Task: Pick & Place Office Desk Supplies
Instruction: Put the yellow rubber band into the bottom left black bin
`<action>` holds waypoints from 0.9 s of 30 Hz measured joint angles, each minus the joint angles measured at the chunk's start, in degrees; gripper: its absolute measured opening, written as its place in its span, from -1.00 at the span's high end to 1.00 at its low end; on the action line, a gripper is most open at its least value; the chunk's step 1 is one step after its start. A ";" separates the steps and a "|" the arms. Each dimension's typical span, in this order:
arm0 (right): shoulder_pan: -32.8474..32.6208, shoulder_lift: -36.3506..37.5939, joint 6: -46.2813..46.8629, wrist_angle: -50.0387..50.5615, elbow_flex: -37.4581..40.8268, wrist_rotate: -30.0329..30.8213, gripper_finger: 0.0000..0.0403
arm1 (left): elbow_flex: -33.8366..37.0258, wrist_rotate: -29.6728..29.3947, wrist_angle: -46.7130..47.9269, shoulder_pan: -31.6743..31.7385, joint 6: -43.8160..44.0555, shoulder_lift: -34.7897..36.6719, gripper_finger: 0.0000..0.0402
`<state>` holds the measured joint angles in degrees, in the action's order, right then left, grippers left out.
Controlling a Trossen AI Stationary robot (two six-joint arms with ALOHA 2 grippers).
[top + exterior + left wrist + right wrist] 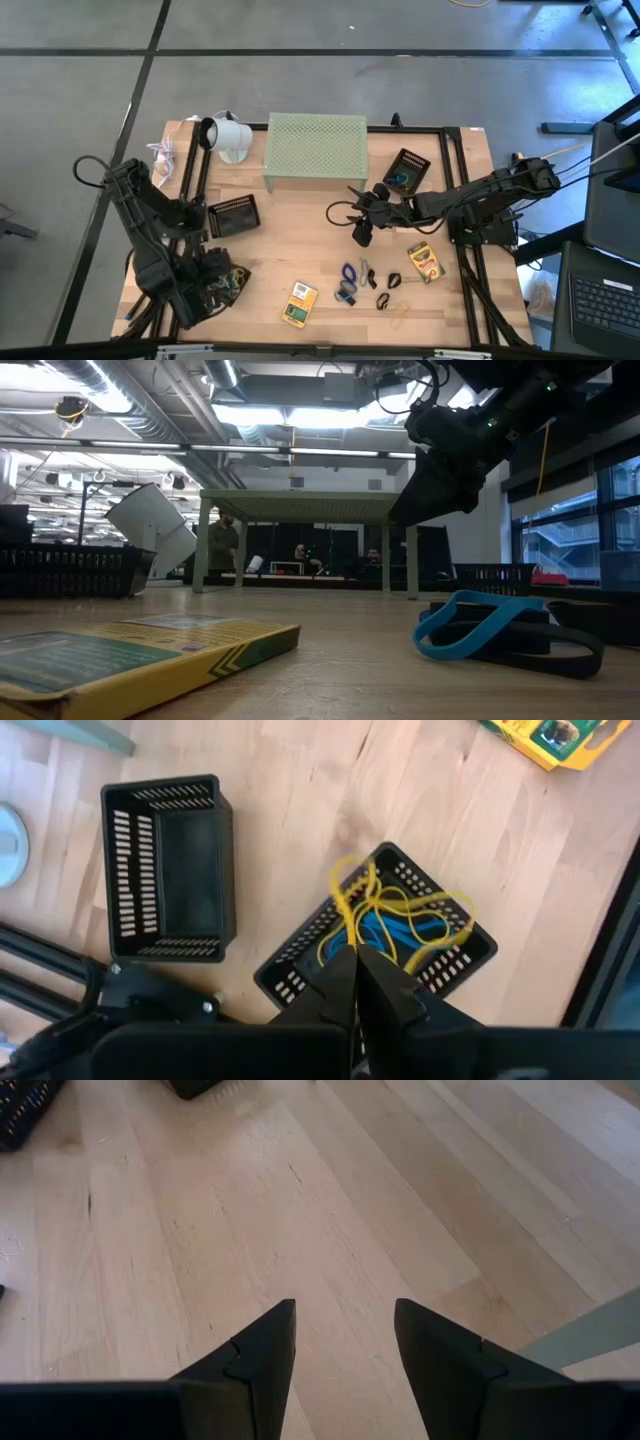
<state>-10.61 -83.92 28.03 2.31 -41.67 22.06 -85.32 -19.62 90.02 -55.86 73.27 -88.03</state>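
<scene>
Right now the left hand sits pinched shut above a small black basket at the near left of the tabletop, with yellow and blue rubber bands already heaped inside; I cannot tell whether a strand is caught between its tips. A second black basket stands just beside it.

The right hand hangs over bare wood mid-table, fingers spread and holding nothing. Remaining supplies lie nearer the front edge: a blue band on a black clip, more small pieces around them, and two yellow boxes.

To my eye, the right hand is between picks. It should come straight down over one piece, straddle it cleanly, and avoid snagging the overlapping loops beside it.
</scene>
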 joint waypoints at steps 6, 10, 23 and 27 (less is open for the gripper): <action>0.00 0.00 0.00 0.00 0.00 0.00 0.13 | 0.00 -0.34 -0.02 -2.57 3.72 0.00 0.98; 0.00 0.00 0.00 0.00 0.00 0.00 0.13 | 0.00 -3.67 0.00 -4.12 6.65 0.00 0.98; 0.00 0.00 -0.04 0.01 0.00 0.00 0.12 | 1.08 -4.09 -0.02 -6.46 9.48 -0.02 0.98; 0.00 0.00 -0.07 0.01 0.00 0.00 0.12 | 5.96 -1.13 -0.01 -6.44 10.59 -0.02 0.98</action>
<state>-10.61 -83.92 27.97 2.33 -41.67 22.06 -79.35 -20.75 90.01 -62.30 83.85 -88.05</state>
